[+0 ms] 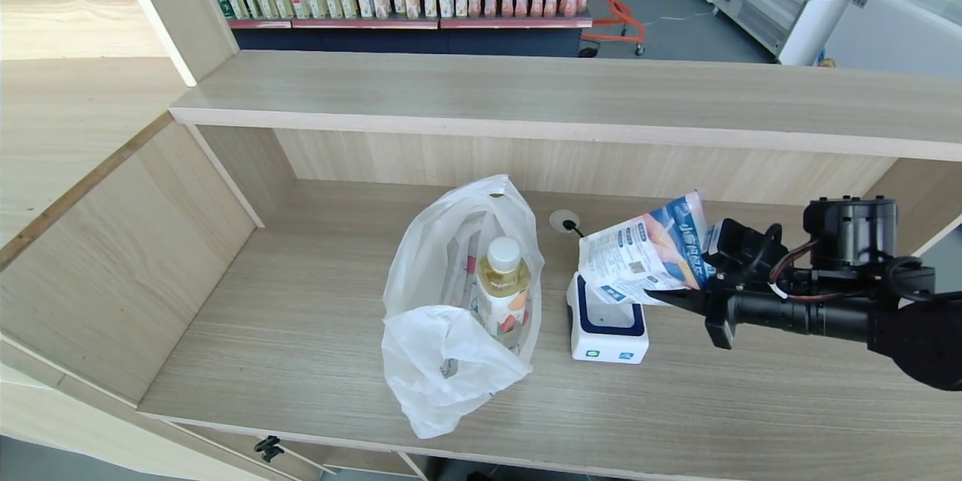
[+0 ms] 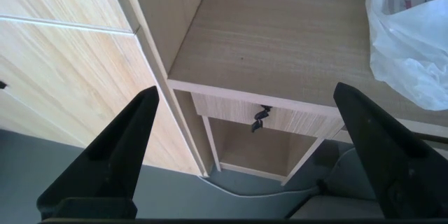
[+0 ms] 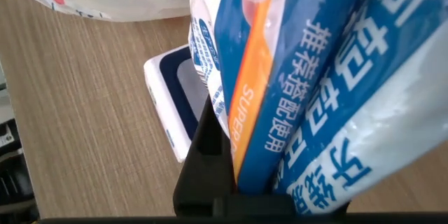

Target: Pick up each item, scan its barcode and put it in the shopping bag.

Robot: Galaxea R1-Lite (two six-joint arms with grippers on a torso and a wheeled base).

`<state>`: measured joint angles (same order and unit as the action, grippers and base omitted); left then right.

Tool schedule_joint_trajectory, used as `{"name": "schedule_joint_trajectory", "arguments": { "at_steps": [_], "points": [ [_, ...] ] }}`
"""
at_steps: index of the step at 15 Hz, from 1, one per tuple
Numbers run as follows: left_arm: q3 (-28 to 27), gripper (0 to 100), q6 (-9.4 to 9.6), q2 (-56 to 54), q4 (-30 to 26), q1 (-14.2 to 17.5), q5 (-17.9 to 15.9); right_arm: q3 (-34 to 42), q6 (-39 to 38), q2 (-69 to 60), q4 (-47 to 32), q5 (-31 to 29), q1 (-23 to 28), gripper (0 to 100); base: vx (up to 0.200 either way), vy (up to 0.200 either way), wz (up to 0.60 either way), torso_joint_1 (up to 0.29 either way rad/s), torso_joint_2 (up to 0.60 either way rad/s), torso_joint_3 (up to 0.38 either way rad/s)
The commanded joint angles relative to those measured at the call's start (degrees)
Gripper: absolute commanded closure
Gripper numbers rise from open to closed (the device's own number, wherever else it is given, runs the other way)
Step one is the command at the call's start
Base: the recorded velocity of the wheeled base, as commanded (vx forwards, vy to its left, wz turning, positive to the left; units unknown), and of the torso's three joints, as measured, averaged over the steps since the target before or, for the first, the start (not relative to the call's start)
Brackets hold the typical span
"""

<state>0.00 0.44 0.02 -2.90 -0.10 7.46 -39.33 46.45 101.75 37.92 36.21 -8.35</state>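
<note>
My right gripper (image 1: 695, 282) is shut on a blue and white dental floss packet (image 1: 646, 248), holding it tilted just above the white barcode scanner (image 1: 607, 331) on the counter. In the right wrist view the packet (image 3: 315, 77) is close up, with the scanner (image 3: 171, 105) beneath it. A white plastic shopping bag (image 1: 451, 316) stands left of the scanner with a yellow-drink bottle (image 1: 502, 285) upright inside. My left gripper (image 2: 245, 154) hangs open off the counter's front left corner, holding nothing; the bag's edge (image 2: 413, 35) lies beyond it.
The counter (image 1: 301, 331) is a recessed wooden bay with side walls and a raised shelf (image 1: 526, 98) behind. A round cable grommet (image 1: 564, 222) sits behind the scanner. A small black handle (image 2: 260, 117) hangs under the counter's front edge. Store shelves of bottles stand beyond.
</note>
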Motion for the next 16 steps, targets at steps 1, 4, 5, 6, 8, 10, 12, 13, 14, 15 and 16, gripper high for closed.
{"name": "schedule_joint_trajectory", "arguments": {
  "at_steps": [1, 4, 5, 6, 8, 10, 12, 13, 14, 15, 16],
  "points": [
    [0.00, 0, 0.00, 0.06, 0.00, 0.01, 0.01, -1.10, 0.75, 4.33, 2.24, 0.00, -0.26, 100, 0.000, 0.000, 0.00, 0.000, 0.00, 0.000],
    [0.00, 0, 0.00, -0.02, 0.00, 0.01, 0.01, -1.89, 1.63, 7.67, 4.79, 0.09, -0.97, 100, 0.000, 0.000, 0.00, 0.000, 0.00, 0.000],
    [0.00, 0, 0.00, -0.02, 0.00, 0.01, 0.01, -2.60, 2.33, 8.81, 4.97, 0.00, -0.97, 100, 0.000, 0.000, 0.00, 0.000, 0.00, 0.000],
    [0.00, 0, 0.00, -0.02, 0.00, 0.01, 0.01, -3.04, 3.04, 9.60, 5.23, 0.09, -1.05, 100, 0.000, 0.000, 0.00, 0.000, 0.00, 0.000],
    [0.00, 0, 0.00, -0.02, 0.00, 0.01, 0.01, -4.00, 3.39, 10.57, 5.23, 0.09, -1.05, 100, 0.000, 0.000, 0.00, 0.000, 0.00, 0.000],
    [0.00, 0, 0.00, -0.02, 0.00, 0.01, 0.01, -4.27, 3.39, 10.57, 5.23, 0.09, -1.14, 100, 0.000, 0.000, 0.00, 0.000, 0.00, 0.000],
    [0.00, 0, 0.00, -0.02, 0.00, 0.01, 0.01, -4.35, 3.21, 10.13, 5.23, 0.09, -1.14, 100, 0.000, 0.000, 0.00, 0.000, 0.00, 0.000],
    [0.00, 0, 0.00, -0.02, 0.00, 0.01, 0.01, -4.27, 2.95, 9.60, 5.23, 0.18, -1.14, 100, 0.000, 0.000, 0.00, 0.000, 0.00, 0.000],
    [0.00, 0, 0.09, -0.02, 0.00, 0.01, 0.01, -4.18, 2.95, 8.99, 5.14, 0.27, -1.14, 100, 0.000, 0.000, 0.00, 0.000, 0.00, 0.000],
    [0.00, 0, 0.00, -0.02, 0.00, 0.01, 0.01, -4.18, 2.86, 8.64, 5.14, 0.27, -1.14, 100, 0.000, 0.000, 0.00, 0.000, 0.00, 0.000],
    [0.00, 0, 0.09, -0.02, 0.00, 0.01, 0.01, -4.00, 2.16, 8.02, 5.05, 0.27, -1.14, 100, 0.000, 0.000, 0.00, 0.000, 0.00, 0.000]
  ]
}}
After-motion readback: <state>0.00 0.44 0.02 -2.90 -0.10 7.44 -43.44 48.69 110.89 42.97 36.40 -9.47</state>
